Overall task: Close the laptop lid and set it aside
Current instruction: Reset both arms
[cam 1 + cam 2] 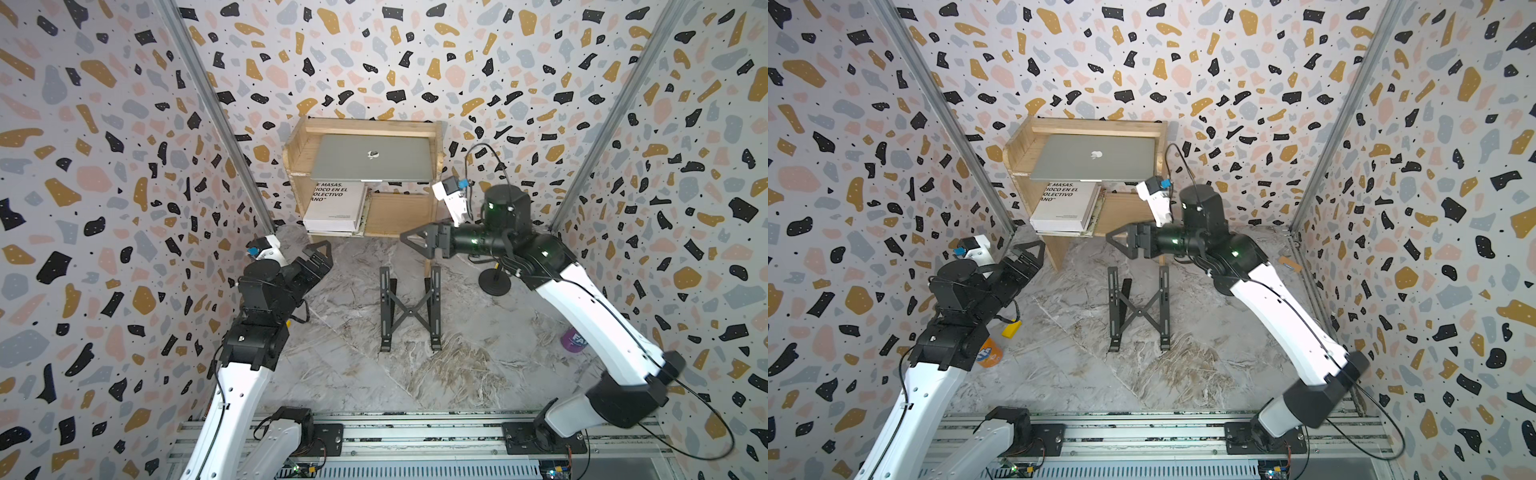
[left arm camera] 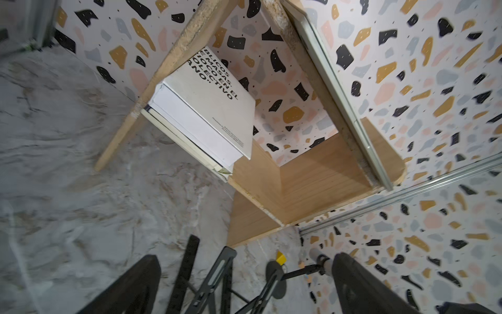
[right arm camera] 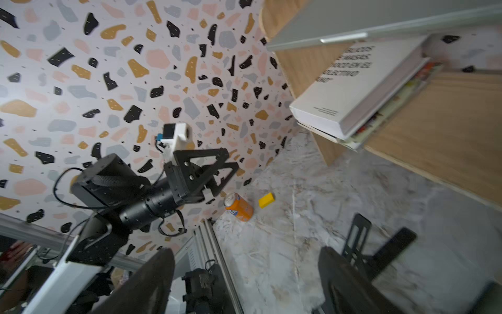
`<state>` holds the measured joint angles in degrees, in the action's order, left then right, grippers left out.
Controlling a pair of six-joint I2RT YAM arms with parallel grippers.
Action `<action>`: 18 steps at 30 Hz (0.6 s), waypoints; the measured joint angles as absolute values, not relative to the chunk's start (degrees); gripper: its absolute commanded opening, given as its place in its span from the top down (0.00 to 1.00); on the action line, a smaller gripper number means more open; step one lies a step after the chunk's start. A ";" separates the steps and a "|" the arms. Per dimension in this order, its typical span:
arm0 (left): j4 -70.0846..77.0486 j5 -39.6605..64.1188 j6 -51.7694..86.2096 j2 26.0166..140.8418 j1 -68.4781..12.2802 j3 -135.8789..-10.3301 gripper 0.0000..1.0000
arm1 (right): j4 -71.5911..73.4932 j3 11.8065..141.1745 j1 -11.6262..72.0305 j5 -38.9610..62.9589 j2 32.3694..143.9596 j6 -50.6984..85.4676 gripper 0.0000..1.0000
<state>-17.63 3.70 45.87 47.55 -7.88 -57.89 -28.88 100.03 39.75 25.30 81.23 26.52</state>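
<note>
Right wrist view: we see the right hand (image 3: 245, 255) with its two dark fingers (image 3: 152, 282) set wide apart and nothing between them, the marble counter (image 3: 285, 217) beyond. In both top views this hand hangs above the counter just in front of the wooden shelf unit (image 1: 299, 166), pointing across toward the robot's left, and we see it touching nothing. The left hand (image 1: 318, 255) is likewise spread: in the left wrist view its fingers (image 2: 361, 285) stand well apart and hold nothing. It hovers near the shelf unit's other front corner.

The laptop (image 1: 345, 166) lies flat on the top shelf, well apart from both hands. The laptop lid (image 1: 399, 151) is down on the base, its silver back and apple logo facing up, and its front edge sits at the front of the shelf. On the shelf below, toward the robot's left, a thick white book (image 1: 334, 205) with black lettering rests on thinner volumes.

On the counter between the two arms stands a black folding stand (image 1: 409, 309). An orange can (image 1: 990, 353) and a yellow block (image 1: 1011, 329) sit near the left arm. A purple can (image 1: 572, 338) and a small black round-based stand (image 1: 494, 284) sit by the right arm.
</note>
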 measured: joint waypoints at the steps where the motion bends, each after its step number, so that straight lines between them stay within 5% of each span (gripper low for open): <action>1: -17.96 1.65 43.68 47.03 -8.86 -57.58 0.00 | -29.63 96.12 39.64 21.04 77.58 24.47 0.00; 10: -12.73 -11.77 28.32 47.00 -11.33 -43.75 0.00 | -22.41 54.54 38.70 -17.21 52.29 11.25 0.01; 18: -7.07 -23.33 18.39 59.37 -11.33 -38.28 0.00 | -8.43 40.14 24.18 -29.26 51.27 4.62 0.01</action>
